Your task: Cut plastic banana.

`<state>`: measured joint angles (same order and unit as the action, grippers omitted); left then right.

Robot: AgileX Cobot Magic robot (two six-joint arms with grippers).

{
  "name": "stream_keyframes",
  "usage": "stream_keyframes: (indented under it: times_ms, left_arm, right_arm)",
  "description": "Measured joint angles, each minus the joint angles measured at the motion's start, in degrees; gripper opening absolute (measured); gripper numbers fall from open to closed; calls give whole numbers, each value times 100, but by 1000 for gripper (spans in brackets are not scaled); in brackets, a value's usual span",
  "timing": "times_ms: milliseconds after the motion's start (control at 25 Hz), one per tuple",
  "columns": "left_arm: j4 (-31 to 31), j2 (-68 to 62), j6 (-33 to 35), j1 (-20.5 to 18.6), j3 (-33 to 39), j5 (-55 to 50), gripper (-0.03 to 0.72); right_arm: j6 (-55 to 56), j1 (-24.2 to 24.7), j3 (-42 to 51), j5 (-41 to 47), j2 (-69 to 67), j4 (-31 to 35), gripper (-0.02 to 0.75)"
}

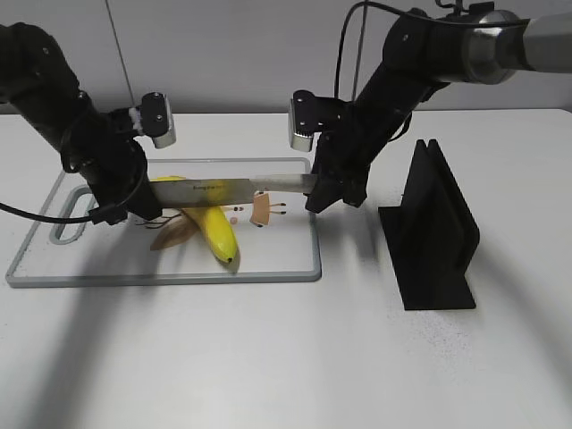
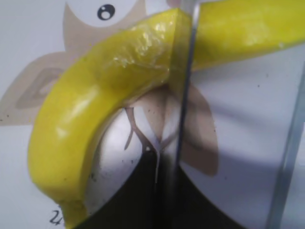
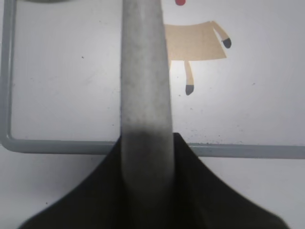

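On cutting board (image 1: 286,268): knife (image 1: 241,187) gripped by right hand (image 1: 323,192), blade across banana (image 1: 214,231); left hand (image 1: 134,201) shut on blade near its tip.

Left gripper (image 1: 134,201) jaws shut on the blade — banana (image 1: 214,231) end hidden.

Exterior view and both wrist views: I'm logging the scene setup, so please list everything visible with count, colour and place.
banana: one, yellow, on the cutting board, under the blade.
knife: one, silver blade with pale grey handle, held level across the banana.
cutting board: one, white with grey rim and printed brown animal drawings, left of centre on the table.
knife stand: one, black, upright on the table right of the board.
table: one, white.
left gripper: one, black, at the banana's left end; shut on the knife blade.
right gripper: one, black, shut on the knife handle.
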<state>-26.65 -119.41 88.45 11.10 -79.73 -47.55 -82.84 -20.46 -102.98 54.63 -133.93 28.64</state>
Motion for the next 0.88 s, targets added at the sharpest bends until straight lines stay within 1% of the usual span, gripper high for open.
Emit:
stream_keyframes:
  times_ms: [360, 640, 720, 760, 800, 880]
  left_arm:
    - [41, 430, -61, 39, 46, -174, -1]
    - [31, 950, -75, 56, 46, -378, -1]
    - [2, 1103, -75, 56, 46, -417, 9]
    - [-21, 1183, -75, 60, 46, -425, 33]
    - [-51, 1252, -75, 62, 46, -437, 76]
    - [-105, 1325, -75, 68, 46, -463, 206]
  right_arm:
    - [5, -19, 43, 50, 543, -177, 174]
    - [52, -19, 43, 307, 863, -265, 171]
    - [63, -19, -12, 418, 933, -280, 169]
    - [79, -19, -76, 505, 950, -280, 168]
    - [92, -19, -137, 556, 954, -280, 165]
    - [113, -19, -274, 633, 954, -304, 165]
